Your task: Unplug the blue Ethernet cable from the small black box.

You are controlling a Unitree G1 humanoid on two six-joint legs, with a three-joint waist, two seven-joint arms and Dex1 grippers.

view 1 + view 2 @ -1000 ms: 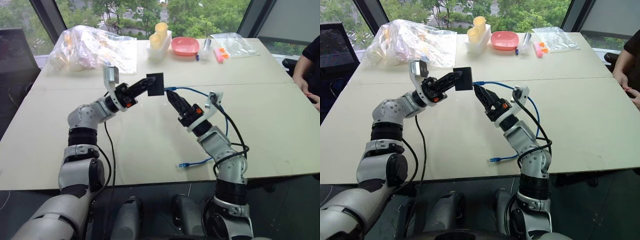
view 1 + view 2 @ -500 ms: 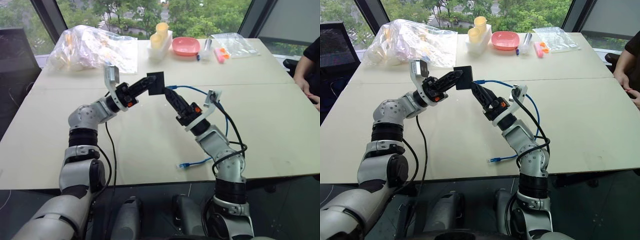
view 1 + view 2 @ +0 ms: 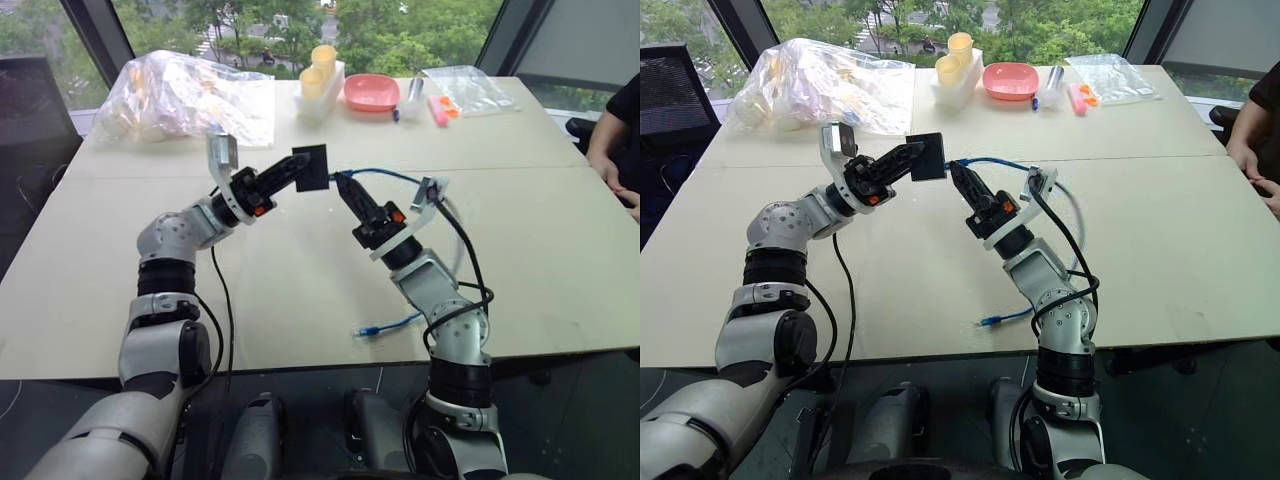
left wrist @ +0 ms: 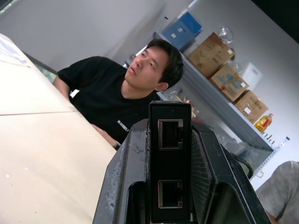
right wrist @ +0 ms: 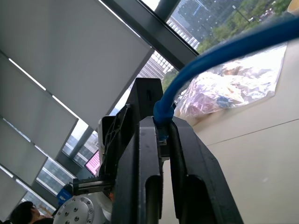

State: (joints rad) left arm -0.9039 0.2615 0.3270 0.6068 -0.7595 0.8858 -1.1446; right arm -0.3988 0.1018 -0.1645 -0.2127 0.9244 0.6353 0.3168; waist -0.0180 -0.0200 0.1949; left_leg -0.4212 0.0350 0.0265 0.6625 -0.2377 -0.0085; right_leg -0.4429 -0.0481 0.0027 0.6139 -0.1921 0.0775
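Above the table, right pincer grips blue Ethernet cable.

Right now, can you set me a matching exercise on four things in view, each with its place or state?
Things:
1. small matte-black box
2. bright-blue Ethernet cable
3. shallow pink bowl
4. crumpled clear plastic bag

Places or states:
A. lying at the far left corner of the table
B. pinched in the right gripper
C. held above the table by the left gripper
D. standing near the middle of the table's far edge

Pairs: 1-C; 2-B; 3-D; 4-A
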